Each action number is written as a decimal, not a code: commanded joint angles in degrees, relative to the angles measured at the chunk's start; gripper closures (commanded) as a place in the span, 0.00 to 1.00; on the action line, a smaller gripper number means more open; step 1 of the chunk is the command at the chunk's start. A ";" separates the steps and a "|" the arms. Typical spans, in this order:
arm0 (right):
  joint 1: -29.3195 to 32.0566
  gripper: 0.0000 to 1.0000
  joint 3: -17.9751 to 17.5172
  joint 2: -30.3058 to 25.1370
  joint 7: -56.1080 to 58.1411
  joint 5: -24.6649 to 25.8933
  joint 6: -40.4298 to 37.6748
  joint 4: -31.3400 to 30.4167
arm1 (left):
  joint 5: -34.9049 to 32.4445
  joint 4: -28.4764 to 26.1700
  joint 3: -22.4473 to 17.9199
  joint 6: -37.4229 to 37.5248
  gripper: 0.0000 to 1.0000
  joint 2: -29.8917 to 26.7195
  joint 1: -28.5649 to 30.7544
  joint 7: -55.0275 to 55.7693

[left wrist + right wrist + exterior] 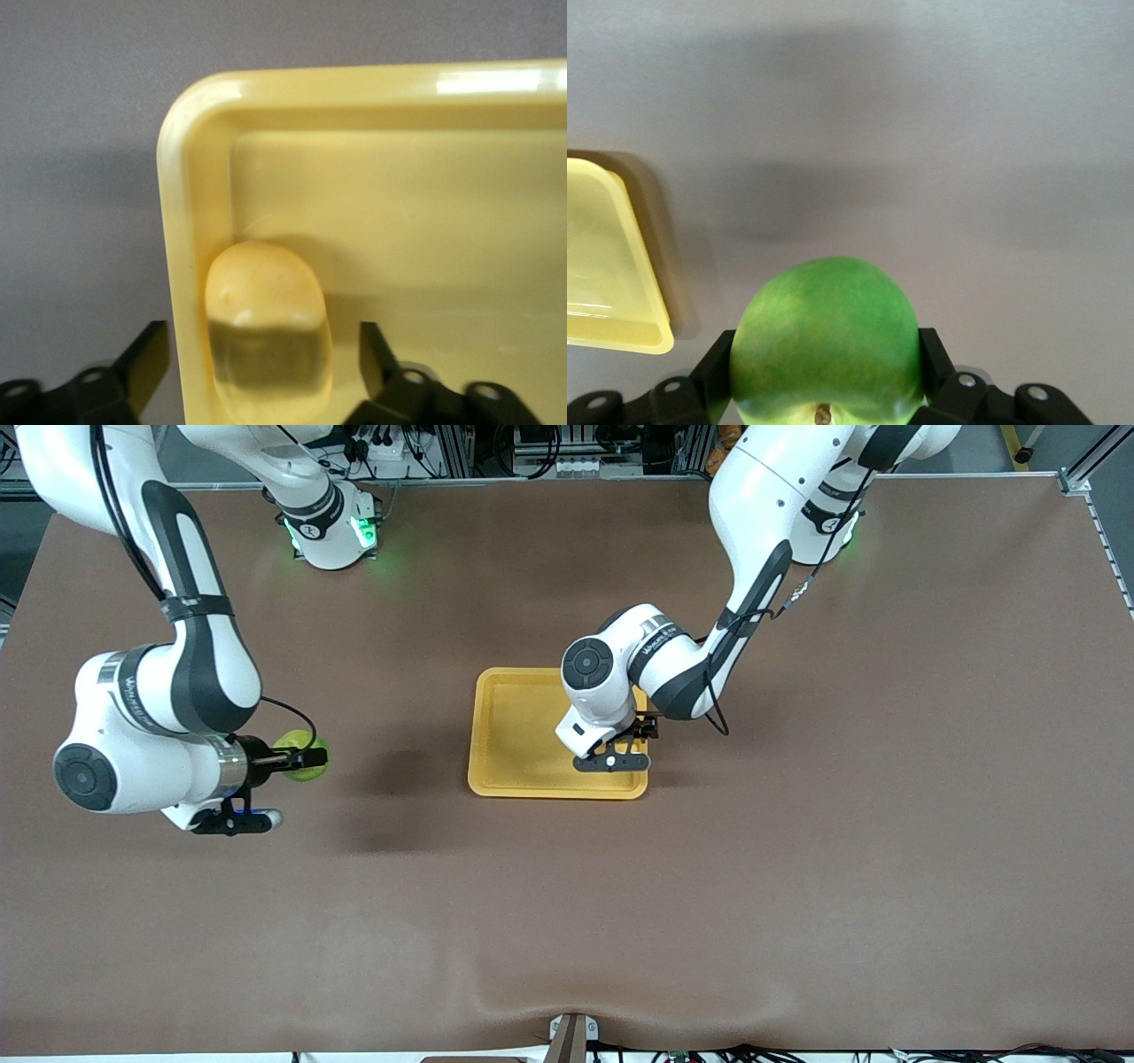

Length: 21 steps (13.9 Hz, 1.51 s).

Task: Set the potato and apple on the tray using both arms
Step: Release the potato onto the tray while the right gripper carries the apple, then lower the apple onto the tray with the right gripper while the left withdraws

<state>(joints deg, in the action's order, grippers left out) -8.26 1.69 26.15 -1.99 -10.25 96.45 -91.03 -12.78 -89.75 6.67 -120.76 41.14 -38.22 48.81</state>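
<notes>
The yellow tray (518, 731) lies mid-table. The pale-yellow potato (266, 336) lies in a corner of the tray (399, 212), against its rim. In the front view it is hidden under the left hand. My left gripper (263, 359) is low over that corner and open, with a gap between each finger and the potato. One finger (146, 359) hangs outside the rim. My right gripper (310, 760) is shut on the green apple (297, 744), stem dimple toward the wrist (824, 336). It holds the apple above the table, toward the right arm's end from the tray.
The brown table cover (797, 850) is bare around the tray. The left arm's wrist (611, 682) covers the tray's edge toward the left arm's end. A corner of the tray (607, 266) shows in the right wrist view. A wrinkle runs along the cover's front edge (567, 1001).
</notes>
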 commanded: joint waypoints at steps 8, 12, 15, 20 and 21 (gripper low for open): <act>-12.20 0.81 0.51 -0.40 -14.16 -3.02 1.98 0.59 | 5.39 3.35 0.27 3.86 0.00 -10.18 7.10 0.59; -16.51 0.81 0.51 -0.14 -18.82 -3.11 4.00 0.42 | 6.45 3.26 0.27 8.43 0.00 -15.99 11.14 -0.46; -21.70 0.81 0.51 0.91 -23.66 -3.11 7.86 -0.11 | 8.29 3.35 0.27 12.47 0.00 -19.59 14.04 -2.05; -26.54 0.81 0.51 5.13 -26.22 -6.08 14.89 -1.43 | 8.39 3.26 0.18 16.42 0.00 -24.26 17.21 -2.66; -27.16 0.81 0.51 5.75 -26.66 -6.18 16.74 -1.87 | 8.39 3.35 0.18 17.91 0.00 -24.87 17.74 -3.71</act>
<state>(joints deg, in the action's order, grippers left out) -33.79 1.46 31.05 -27.22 -14.65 110.70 -92.25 -5.32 -85.32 6.49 -105.37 18.60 -22.08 47.04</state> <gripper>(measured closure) 0.150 0.000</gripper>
